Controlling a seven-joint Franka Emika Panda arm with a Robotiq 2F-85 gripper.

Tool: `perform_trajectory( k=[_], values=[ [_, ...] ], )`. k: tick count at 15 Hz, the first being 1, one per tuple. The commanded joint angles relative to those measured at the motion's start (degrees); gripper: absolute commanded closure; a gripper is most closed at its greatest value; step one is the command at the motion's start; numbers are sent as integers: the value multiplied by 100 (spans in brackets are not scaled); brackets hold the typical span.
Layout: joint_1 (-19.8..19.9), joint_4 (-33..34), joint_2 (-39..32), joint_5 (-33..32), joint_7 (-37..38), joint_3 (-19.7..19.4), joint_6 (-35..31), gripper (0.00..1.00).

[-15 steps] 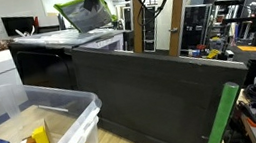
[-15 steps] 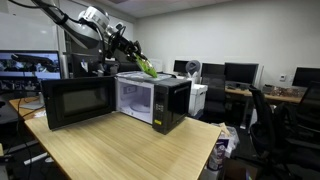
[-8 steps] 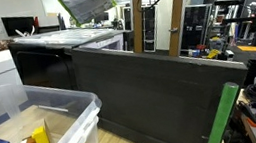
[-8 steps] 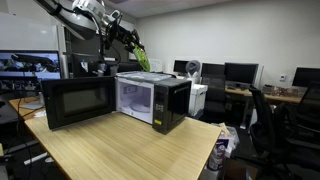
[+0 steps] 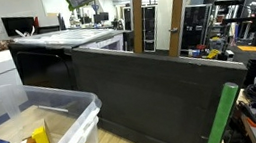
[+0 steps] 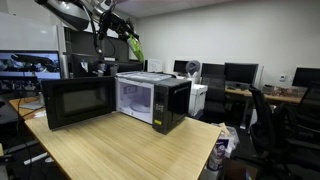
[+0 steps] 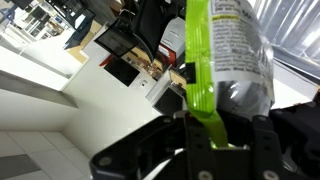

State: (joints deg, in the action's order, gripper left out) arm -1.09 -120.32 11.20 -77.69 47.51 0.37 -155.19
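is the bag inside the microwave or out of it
Out: the bag hangs pinched in the gripper, up in the air above the microwave, whose door stands swung open.

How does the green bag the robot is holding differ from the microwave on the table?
The bag hangs in the air, pinched in the shut hand; the microwave stands on the wooden table. The bag is small, green and shiny; the microwave is a big black box. The bag is crinkled; the microwave is rigid, its door swung open.
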Motion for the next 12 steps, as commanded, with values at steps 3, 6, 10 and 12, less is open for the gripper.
perform_trajectory(
  k=[3, 6, 10, 12],
  values=[
    [-243, -1102, 1124, 1527, -1454, -440, -487, 97],
    [-210, -1607, 1407, 2864, -2586, -311, -124, 97],
    [-156, -1931, 1534, 3875, -3381, -82, 420, 97],
    [-116, -2040, 1562, 4210, -3622, 41, 666, 97]
  ],
)
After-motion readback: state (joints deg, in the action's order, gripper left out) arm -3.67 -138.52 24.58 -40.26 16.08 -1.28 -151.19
